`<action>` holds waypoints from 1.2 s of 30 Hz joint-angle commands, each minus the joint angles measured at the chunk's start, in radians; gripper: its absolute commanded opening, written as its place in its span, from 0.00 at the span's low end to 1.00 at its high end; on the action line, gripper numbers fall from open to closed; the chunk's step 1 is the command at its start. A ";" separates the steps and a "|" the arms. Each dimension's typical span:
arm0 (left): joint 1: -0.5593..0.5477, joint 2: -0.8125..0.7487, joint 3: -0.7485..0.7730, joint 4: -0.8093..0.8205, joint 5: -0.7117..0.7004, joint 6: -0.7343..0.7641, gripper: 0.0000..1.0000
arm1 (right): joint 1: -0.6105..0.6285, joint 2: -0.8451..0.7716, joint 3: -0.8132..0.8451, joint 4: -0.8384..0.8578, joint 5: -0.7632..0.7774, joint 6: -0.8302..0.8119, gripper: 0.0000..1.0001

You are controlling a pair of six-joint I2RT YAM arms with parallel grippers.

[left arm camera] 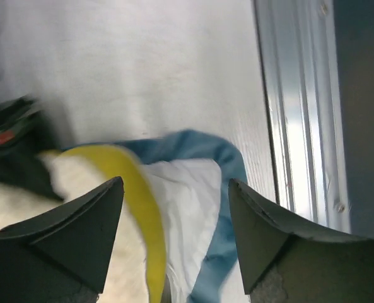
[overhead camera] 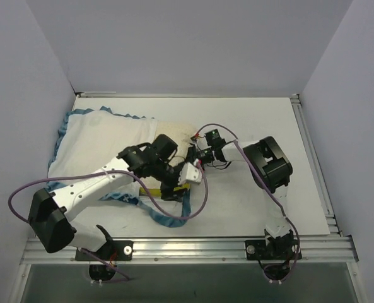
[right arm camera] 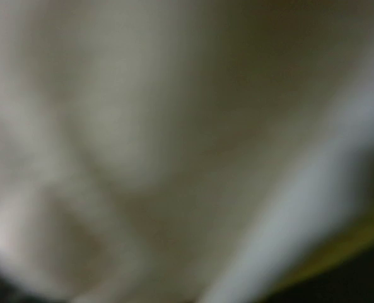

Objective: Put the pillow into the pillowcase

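The pillowcase [overhead camera: 98,145] lies at the left of the table, white side up with teal trim. The cream pillow [overhead camera: 180,134] sticks out of its right end, and its yellow side band [overhead camera: 174,190] shows at the near edge. My left gripper [overhead camera: 177,183] hovers open over that near corner. In the left wrist view its jaws [left arm camera: 175,189] stand wide apart above the yellow band [left arm camera: 136,183], the white pillowcase fabric [left arm camera: 187,196] and the teal trim [left arm camera: 227,164]. My right gripper [overhead camera: 198,158] is pressed against the pillow's right edge. The right wrist view shows blurred cream surface [right arm camera: 142,126] and a strip of the yellow band at lower right, with the fingers hidden.
An aluminium rail [overhead camera: 193,243] runs along the table's near edge and shows in the left wrist view [left arm camera: 300,113]. Another rail [overhead camera: 313,158] runs along the right side. Grey walls close in the left, back and right. A purple cable [overhead camera: 23,189] loops from the left arm.
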 commanded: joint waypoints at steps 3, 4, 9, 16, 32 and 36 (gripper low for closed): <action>0.212 -0.084 0.155 0.087 -0.042 -0.469 0.80 | -0.009 -0.020 -0.083 -0.388 0.218 -0.203 0.17; 0.249 -0.084 0.157 0.073 -0.056 -0.466 0.85 | -0.020 -0.060 -0.076 -0.416 0.218 -0.245 0.23; 0.538 -0.055 0.163 -0.103 -0.120 -0.226 0.90 | -0.094 -0.206 -0.037 -0.654 0.229 -0.419 0.56; 0.475 0.067 0.218 -0.076 -0.231 -0.184 0.98 | -0.204 -0.333 -0.039 -0.763 0.284 -0.507 0.72; 0.614 0.824 1.159 -0.202 -0.090 -0.140 0.97 | -0.174 -0.037 0.205 -0.479 0.181 -0.270 0.79; 0.663 0.971 1.329 -0.307 -0.124 -0.003 0.97 | -0.132 -0.008 0.217 -0.481 0.171 -0.269 0.79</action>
